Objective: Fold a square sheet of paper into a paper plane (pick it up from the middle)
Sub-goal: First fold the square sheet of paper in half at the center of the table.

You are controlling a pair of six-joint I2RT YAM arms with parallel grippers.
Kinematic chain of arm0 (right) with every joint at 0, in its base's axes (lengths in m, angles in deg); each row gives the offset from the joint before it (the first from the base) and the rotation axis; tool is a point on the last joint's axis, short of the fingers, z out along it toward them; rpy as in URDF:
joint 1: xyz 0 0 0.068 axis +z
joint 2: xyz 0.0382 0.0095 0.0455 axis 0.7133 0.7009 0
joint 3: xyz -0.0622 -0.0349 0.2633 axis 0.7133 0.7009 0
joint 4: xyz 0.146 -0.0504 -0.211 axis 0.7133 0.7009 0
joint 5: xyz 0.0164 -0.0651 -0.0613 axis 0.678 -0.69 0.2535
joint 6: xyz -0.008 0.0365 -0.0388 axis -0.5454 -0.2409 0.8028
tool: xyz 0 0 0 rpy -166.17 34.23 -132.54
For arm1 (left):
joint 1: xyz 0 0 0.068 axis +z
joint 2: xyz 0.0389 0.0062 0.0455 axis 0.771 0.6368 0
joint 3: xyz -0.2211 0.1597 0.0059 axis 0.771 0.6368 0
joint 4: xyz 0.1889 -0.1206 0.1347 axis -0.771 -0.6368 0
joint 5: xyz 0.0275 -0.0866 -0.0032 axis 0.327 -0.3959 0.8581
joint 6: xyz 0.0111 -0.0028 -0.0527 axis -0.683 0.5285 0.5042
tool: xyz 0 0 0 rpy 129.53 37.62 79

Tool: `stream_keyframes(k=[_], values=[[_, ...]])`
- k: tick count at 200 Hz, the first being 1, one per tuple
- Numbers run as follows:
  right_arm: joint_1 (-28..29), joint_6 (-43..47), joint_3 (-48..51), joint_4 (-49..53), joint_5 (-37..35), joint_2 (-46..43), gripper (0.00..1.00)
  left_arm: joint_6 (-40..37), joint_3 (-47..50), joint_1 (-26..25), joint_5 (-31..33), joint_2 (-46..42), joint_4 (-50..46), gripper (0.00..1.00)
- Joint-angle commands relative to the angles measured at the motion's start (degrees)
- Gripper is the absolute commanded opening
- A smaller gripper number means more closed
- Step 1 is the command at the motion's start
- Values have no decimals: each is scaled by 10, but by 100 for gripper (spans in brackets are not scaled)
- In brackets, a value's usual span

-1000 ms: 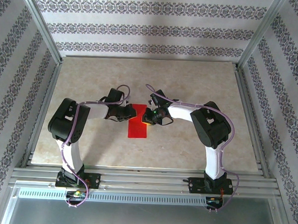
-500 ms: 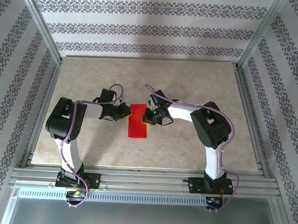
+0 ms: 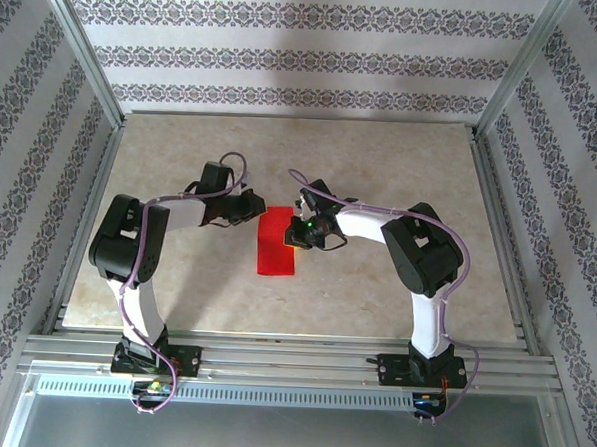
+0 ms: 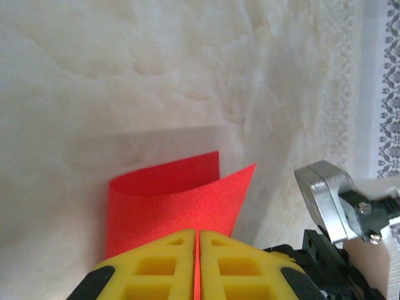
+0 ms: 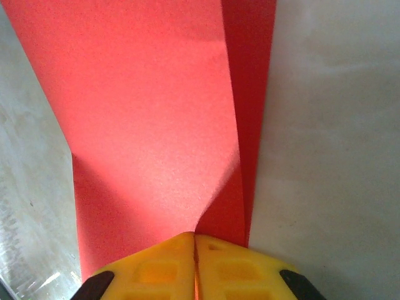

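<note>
- I see the square sheet of paper (image 3: 276, 245) mid-table (image 3: 401, 169), folded over into a narrow strip and lying between the two arms.
- The left gripper (image 3: 251, 210) is at the strip's far left corner. Its yellow fingers (image 4: 156, 269) are pressed together with nothing pinched in the seam.
- The right gripper (image 3: 299, 234) is on the strip's right edge, clamped on the paper. The top layer bows up off the lower one.

No readable text, label, brand, number or sign is showing on any surface in these views.
</note>
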Motion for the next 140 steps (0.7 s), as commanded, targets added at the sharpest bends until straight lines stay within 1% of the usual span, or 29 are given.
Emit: stream_keyframes(k=[1,30,55,76,116,140], values=[[0,12,44,146,-103,63,11,2,-8,-9,-8,15,-15,11],[1,12,44,147,-102,64,11,-2,-9,-9,-13,44,-17,10],[1,12,46,148,-103,62,11,-7,-10,-9,4,54,-26,10],[1,12,46,148,-103,63,11,-12,-13,-8,30,57,-39,10],[1,15,49,153,-112,63,11,-23,-28,6,102,62,-81,10],[1,18,51,157,-119,63,11,-28,-49,14,129,71,-111,10]])
